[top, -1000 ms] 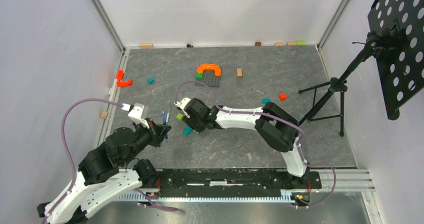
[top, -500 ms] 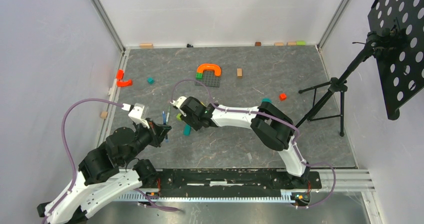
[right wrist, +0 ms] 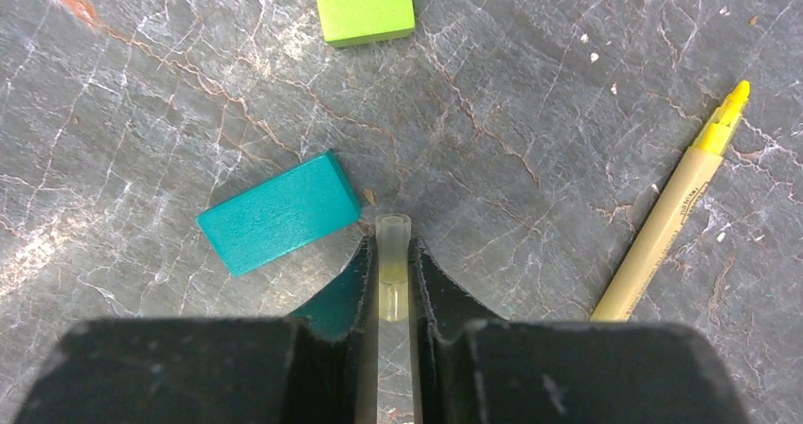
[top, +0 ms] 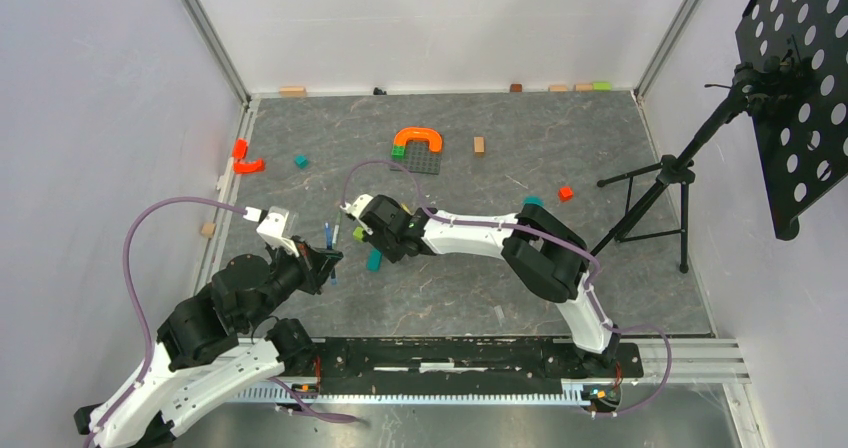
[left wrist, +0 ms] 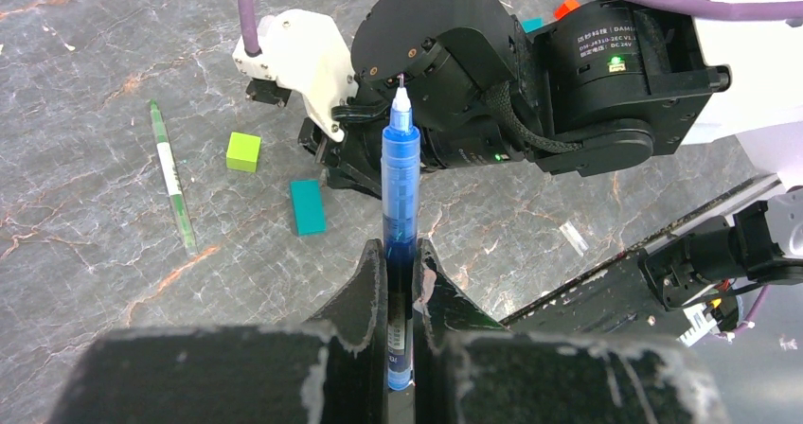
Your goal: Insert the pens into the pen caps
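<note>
My left gripper (left wrist: 400,254) is shut on the lower barrel of a blue pen (left wrist: 400,173), whose white tip points at the right arm's wrist. In the top view this pen (top: 328,234) stands up at the left gripper (top: 325,258). My right gripper (right wrist: 392,246) points down at the table, its jaws closed against both sides of a clear yellowish pen cap (right wrist: 392,239), open end forward. A tan-yellow pen (right wrist: 668,225) lies to its right. A pale green pen (left wrist: 170,173) lies on the table left of the right wrist (top: 383,230).
A teal block (right wrist: 279,213) lies just left of the right fingertips, with a lime block (right wrist: 365,3) beyond it. Farther back are an orange arch on a dark baseplate (top: 420,140), orange pieces (top: 245,158) and small blocks. A tripod (top: 660,198) stands at the right.
The right arm shifted a little left and its jaws narrowed onto the clear cap. The left arm held still with the blue pen.
</note>
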`<state>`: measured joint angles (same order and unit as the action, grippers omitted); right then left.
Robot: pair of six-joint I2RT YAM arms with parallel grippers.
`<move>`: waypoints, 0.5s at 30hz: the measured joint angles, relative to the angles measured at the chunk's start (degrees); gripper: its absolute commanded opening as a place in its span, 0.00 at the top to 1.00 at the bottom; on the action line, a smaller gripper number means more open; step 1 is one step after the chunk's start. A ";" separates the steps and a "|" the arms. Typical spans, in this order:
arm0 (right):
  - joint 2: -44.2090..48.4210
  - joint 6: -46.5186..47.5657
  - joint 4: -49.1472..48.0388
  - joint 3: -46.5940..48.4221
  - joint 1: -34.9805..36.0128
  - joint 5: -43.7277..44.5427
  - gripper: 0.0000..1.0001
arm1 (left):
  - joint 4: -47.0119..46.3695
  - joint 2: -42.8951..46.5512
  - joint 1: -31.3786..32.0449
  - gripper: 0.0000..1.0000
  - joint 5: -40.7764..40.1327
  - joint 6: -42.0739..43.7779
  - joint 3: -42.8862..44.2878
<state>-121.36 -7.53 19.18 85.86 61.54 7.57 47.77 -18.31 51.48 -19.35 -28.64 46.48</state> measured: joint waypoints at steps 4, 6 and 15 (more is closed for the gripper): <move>0.02 0.37 0.07 0.00 0.26 0.17 0.99 | 0.02 0.00 0.00 0.98 0.00 0.00 0.00; 0.13 0.42 0.09 0.00 0.28 0.48 0.99 | 0.00 0.00 0.00 0.98 0.00 0.00 0.00; 2.51 0.31 2.23 -2.32 0.35 2.21 1.00 | 0.00 -0.02 0.00 0.98 0.00 0.00 0.00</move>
<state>-118.85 -7.22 21.41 83.55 61.89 9.78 47.77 -18.33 51.48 -19.35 -28.64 46.48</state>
